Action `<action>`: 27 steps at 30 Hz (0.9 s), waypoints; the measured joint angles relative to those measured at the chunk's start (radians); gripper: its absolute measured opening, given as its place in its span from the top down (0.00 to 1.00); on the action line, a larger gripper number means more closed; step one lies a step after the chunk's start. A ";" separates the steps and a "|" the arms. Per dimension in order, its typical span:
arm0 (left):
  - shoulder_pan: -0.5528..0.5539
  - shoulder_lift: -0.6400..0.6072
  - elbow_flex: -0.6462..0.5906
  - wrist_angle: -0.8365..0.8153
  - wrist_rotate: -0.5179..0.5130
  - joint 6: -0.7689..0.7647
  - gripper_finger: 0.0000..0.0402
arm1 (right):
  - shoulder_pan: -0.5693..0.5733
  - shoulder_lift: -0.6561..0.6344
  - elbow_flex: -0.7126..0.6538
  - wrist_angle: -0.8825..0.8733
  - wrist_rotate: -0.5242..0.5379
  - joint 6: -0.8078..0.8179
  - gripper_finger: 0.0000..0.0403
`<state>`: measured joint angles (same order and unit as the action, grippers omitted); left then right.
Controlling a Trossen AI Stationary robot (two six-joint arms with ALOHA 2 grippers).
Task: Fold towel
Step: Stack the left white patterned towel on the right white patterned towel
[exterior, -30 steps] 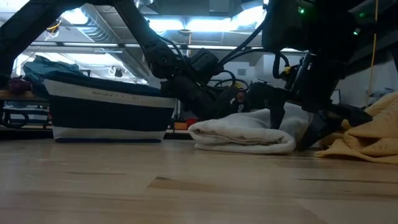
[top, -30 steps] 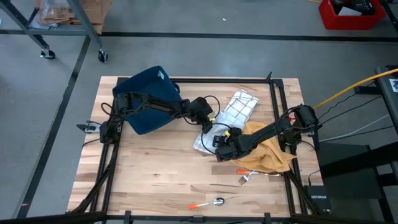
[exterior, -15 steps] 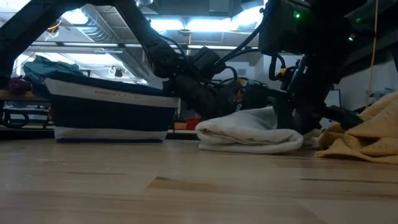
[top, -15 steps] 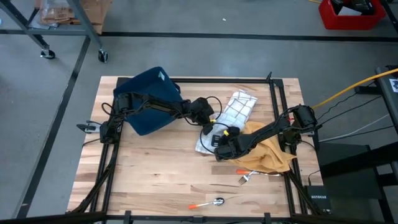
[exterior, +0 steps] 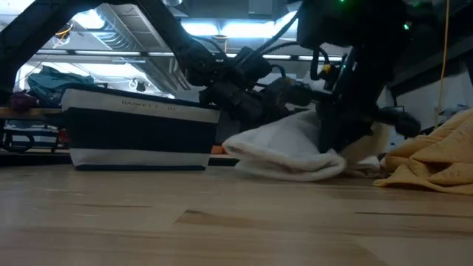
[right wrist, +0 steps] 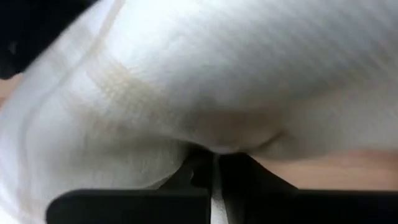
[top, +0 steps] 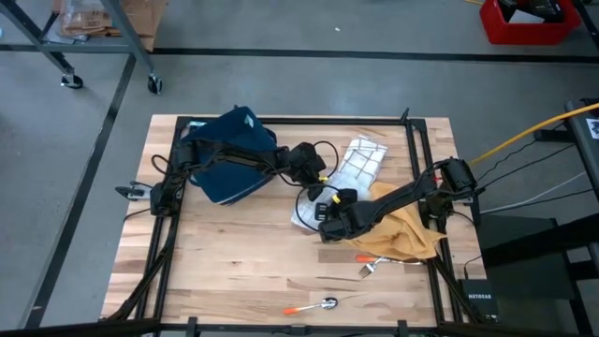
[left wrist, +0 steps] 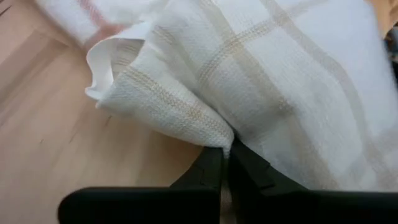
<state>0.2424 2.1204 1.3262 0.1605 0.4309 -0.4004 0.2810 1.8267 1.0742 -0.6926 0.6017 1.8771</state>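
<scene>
I have the white checked towel pinched in both sets of fingers: my left fingers are closed on a fold of its edge, and my right fingers are closed on cloth too. It lies mid-bench, between the blue basket on the left and the yellow cloth on the right. This looks like the start of a fold, the grasped edge just lifting. Next I judge I must raise both corners evenly and carry them across.

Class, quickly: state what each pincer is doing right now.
Left pincer: shut on the white towel.
Right pincer: shut on the white towel.
</scene>
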 joint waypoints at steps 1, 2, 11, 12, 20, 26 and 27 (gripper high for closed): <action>0.000 -0.004 0.000 0.004 0.000 -0.007 0.99 | 0.000 0.000 0.018 -0.039 0.001 0.000 0.96; 0.000 -0.011 0.000 -0.002 0.000 -0.010 0.99 | 0.000 0.000 0.038 -0.076 0.003 0.000 0.96; 0.000 -0.078 0.014 0.020 0.001 -0.022 1.00 | 0.000 -0.002 0.205 -0.393 0.043 -0.001 0.97; 0.000 -0.085 0.020 0.019 0.000 -0.022 1.00 | 0.000 -0.002 0.220 -0.429 0.048 0.001 0.96; 0.000 -0.088 0.125 0.016 -0.093 0.039 1.00 | -0.018 -0.005 0.278 -0.678 0.095 0.060 0.98; 0.005 -0.090 0.177 0.012 -0.188 0.099 1.00 | -0.080 -0.019 0.276 -0.728 0.094 0.054 0.98; 0.008 -0.090 0.180 0.012 -0.201 0.104 1.00 | -0.088 -0.023 0.276 -0.737 0.093 0.048 0.98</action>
<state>0.2502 2.0308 1.5057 0.1728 0.2295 -0.2968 0.1925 1.8033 1.3499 -1.4299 0.6949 1.9250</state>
